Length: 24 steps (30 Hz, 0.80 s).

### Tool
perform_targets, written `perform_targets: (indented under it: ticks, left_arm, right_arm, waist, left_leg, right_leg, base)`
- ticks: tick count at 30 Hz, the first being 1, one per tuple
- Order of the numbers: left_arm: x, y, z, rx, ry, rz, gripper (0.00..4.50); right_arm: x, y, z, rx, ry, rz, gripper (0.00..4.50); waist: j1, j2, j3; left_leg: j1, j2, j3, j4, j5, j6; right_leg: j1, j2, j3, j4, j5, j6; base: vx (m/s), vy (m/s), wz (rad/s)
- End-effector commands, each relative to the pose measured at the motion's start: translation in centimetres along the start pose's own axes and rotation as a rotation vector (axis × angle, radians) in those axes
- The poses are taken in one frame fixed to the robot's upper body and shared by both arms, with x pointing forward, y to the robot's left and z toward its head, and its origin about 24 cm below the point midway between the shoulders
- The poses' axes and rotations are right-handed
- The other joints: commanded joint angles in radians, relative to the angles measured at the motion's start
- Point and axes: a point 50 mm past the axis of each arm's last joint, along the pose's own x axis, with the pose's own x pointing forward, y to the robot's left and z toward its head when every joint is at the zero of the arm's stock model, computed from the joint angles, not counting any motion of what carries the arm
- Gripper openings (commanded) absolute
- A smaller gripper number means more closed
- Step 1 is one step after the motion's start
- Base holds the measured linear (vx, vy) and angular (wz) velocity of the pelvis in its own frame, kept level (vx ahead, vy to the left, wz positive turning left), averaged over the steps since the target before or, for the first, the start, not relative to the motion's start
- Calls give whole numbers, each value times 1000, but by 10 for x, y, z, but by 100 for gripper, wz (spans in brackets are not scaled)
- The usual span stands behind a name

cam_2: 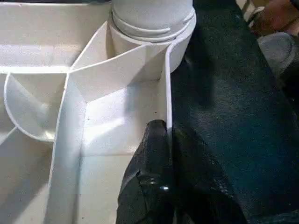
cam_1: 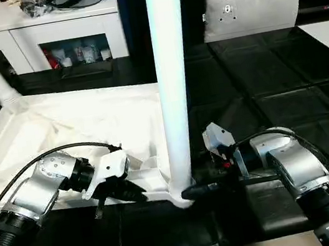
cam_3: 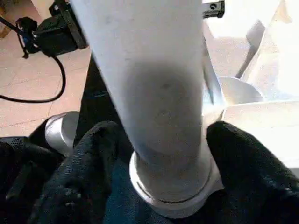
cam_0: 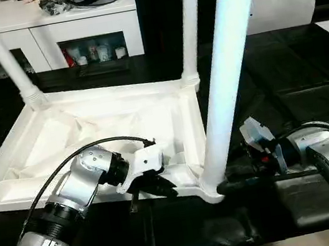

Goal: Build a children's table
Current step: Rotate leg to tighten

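Tabletop (cam_0: 109, 129) upside down on black mat (cam_1: 259, 82), ribs up. Three legs upright in corner sockets: far-left (cam_0: 4, 52), far-right (cam_0: 189, 24), near-right leg (cam_0: 226, 75) largest in view. Left gripper (cam_2: 169, 140) clamped shut on tabletop's near rim. Right gripper (cam_3: 163, 154) straddling near-right leg base, fingers (cam_3: 81, 168) on either side; grip or gap not discernible.
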Motion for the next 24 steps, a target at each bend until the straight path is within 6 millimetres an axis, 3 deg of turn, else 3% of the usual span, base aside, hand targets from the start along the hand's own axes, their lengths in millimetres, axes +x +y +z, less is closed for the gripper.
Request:
perform_targets:
  ticks: [1, 12, 17, 18, 21, 24]
  left_arm:
    - [0, 1, 12, 64, -15, -54, 0]
    - [0, 4, 10, 34, -24, -18, 0]
    - [4, 7, 15, -47, -86, 66, 0]
    - [8, 11, 19, -94, -106, 142, 0]
    - [13, 15, 22, -140, -126, 210, 0]
    - [24, 23, 33, -206, -164, 319, 0]
  right_arm:
    - [0, -3, 4, -20, 1, 11, 286]
    - [5, 0, 4, -2, -25, 35, 199]
    - [15, 6, 8, 58, -104, 13, 194]
    - [23, 1, 9, 92, -116, -95, 193]
    - [32, -8, 11, 106, -135, -225, 193]
    - [46, -23, 16, 170, -201, -406, 193]
  waist:
    - [-5, -12, -74]
    - [-5, -12, -73]
    - [-5, -12, -72]
    - [-6, -13, -72]
    - [-20, -16, -67]
    - [-47, -14, -68]
  left_leg:
    - [-3, 8, 12, -64, -118, 82]
    - [-3, 7, 13, -64, -121, 81]
    - [-2, 9, 13, -66, -120, 75]
    - [-3, 6, 13, -66, -122, 70]
    - [-3, -5, 14, -63, -146, 44]
    - [-7, -8, 9, -63, -155, 37]
  right_leg:
    - [69, -54, 54, -69, -378, -98]
    - [69, -53, 52, -72, -394, -90]
    - [69, -52, 53, -73, -394, -88]
    - [70, -52, 51, -74, -403, -82]
    - [69, -51, 40, -88, -482, -46]
    - [71, -51, 33, -95, -501, -23]
  base:
    - [0, 0, 0]
    - [0, 0, 0]
    - [0, 0, 0]
    - [0, 0, 0]
    - [0, 0, 0]
    - [0, 0, 0]
